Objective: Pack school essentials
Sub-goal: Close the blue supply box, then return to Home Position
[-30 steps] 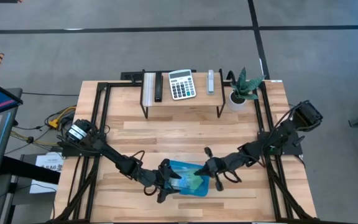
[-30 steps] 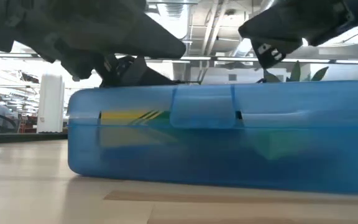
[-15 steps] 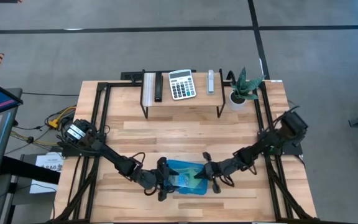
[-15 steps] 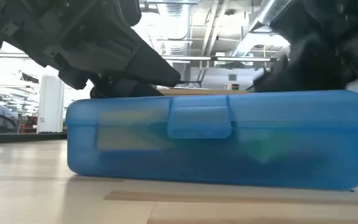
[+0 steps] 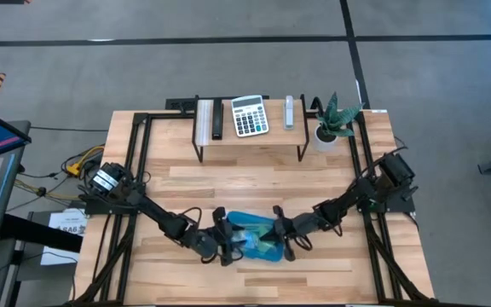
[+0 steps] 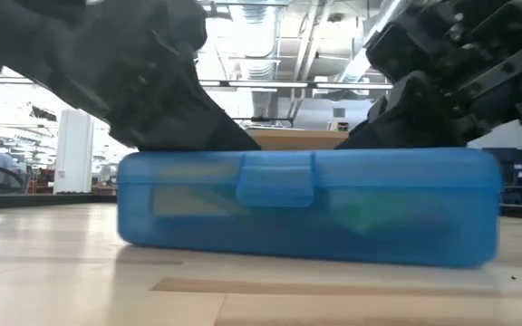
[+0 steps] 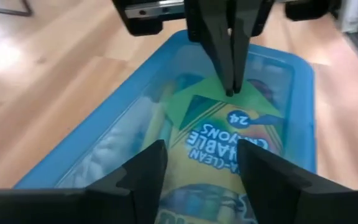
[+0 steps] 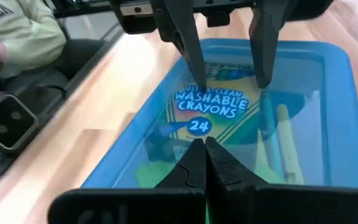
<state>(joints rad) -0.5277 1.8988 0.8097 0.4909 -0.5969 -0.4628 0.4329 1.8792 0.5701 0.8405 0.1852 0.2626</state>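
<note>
— High view: where's the box?
— I see the blue case (image 5: 254,239) on the table's (image 5: 254,183) front half, lid down, crayon box (image 7: 229,134) inside. My left gripper (image 7: 194,168) sits spread on its lid; right gripper (image 8: 205,158) pinched together, empty.

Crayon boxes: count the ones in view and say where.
1. The crayon box lies inside the closed blue case, seen through its lid between both grippers. Others could be hidden underneath.

"WASHABLE CRAYONS" and "24" are being shown on the crayon box (image 8: 211,106) inside the blue case (image 8: 347,118). "ULTRA-CLEAN" is also being displayed legibly.
</note>
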